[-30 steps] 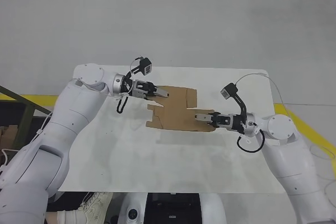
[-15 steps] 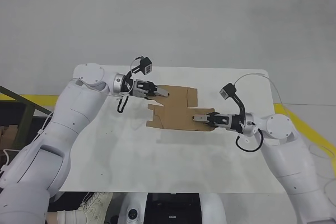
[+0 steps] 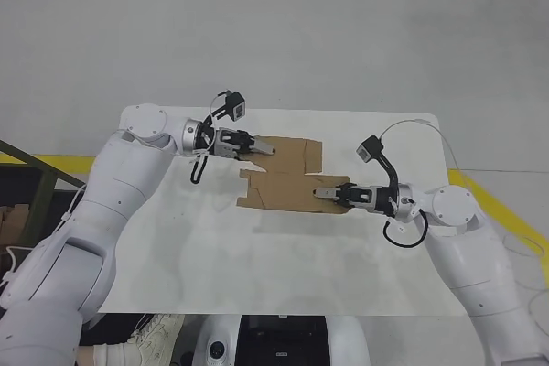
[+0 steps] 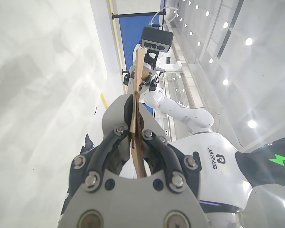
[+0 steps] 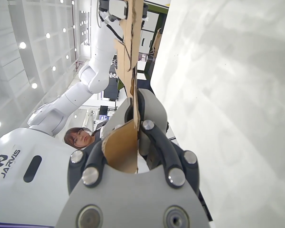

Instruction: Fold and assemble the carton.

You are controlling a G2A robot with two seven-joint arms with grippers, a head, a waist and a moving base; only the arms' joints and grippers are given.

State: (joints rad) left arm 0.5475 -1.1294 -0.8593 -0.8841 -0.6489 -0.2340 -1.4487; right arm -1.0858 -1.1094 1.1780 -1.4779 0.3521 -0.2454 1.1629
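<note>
White table (image 3: pixel 210 265) — flat carton (image 3: pixel 288 180) gripped by left claw (image 3: pixel 269 152), right claw (image 3: pixel 319 193); wrist views confirm pinch.

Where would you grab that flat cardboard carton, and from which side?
At its thin outer edges, coming in level from opposite ends. The carton is a flat, thin sheet, so jaws can only straddle an edge; the left gripper and right gripper pinch it that way.

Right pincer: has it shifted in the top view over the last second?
Yes. The right pincer has crept slightly inward over the carton, away from the right edge of the table.
</note>
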